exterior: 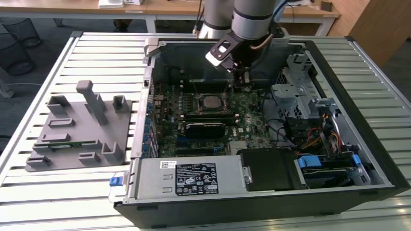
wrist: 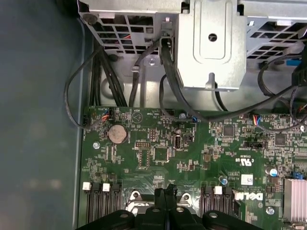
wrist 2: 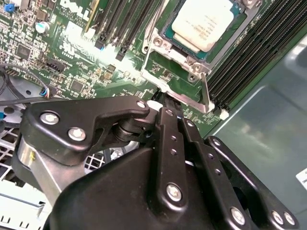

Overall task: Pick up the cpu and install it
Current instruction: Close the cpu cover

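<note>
Looking across the slatted bench (exterior: 96, 53) in the exterior view, you see an open computer case (exterior: 257, 204) lying on its side, and the arm comes down into it from twelve o'clock. The tool (exterior: 241, 85) hangs just above the green motherboard (exterior: 247, 113). The cpu (exterior: 211, 102) lies in its socket on that board, near the tool and at about eight o'clock from it, apart from the fingers. A grey moulded fixture plate (exterior: 77, 130) rests on the bench at nine o'clock from the case, on the exterior view's left. The grey power supply box (exterior: 186, 175) fills the case's six o'clock end.

In the second wrist view the cpu (wrist 2: 204, 24) shows its silver top, sitting flat inside the metal socket frame. The tool (wrist 2: 163, 100) is clenched, its black fingers pressed together with nothing between them. A thin metal lever (wrist 2: 205, 93) stands beside the socket frame, close to the fingertips. Long black memory slots (wrist 2: 124, 24) run alongside the socket.

In the first wrist view the tool (wrist: 165, 192) again has its tips closed on each other, poised over the board. A round coin battery (wrist: 116, 134) sits on the green surface, black cables (wrist: 96, 81) loop off the board's edge, and a metal drive cage (wrist: 211, 43) stands beyond them.
</note>
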`<state>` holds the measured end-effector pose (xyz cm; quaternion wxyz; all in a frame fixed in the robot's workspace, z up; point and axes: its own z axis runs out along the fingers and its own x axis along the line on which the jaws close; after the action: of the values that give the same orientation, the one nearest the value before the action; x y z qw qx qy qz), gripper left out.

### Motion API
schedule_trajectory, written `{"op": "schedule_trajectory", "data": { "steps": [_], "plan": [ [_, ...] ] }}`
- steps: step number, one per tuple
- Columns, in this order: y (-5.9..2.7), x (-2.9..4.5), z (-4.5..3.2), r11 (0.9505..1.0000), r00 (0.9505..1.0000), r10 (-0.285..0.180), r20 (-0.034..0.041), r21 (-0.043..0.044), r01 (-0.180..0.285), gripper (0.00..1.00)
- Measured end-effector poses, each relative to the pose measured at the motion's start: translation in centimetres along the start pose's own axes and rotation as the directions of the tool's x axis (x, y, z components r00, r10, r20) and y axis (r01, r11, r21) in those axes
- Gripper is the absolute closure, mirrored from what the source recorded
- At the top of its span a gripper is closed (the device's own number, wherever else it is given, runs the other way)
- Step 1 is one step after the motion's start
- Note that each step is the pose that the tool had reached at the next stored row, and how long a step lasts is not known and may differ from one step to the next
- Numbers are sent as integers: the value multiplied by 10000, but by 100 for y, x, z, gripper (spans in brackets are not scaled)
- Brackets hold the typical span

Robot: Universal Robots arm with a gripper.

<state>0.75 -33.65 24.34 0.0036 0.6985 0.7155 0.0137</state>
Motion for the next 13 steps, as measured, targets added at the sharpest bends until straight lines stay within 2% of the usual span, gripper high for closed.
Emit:
{"op": "schedule_trajectory", "data": {
  "steps": [13],
  "plan": [
    [-104, 3, 0, 10000, 10000, 0, 0, 0, 0, 89]
  ]
}}
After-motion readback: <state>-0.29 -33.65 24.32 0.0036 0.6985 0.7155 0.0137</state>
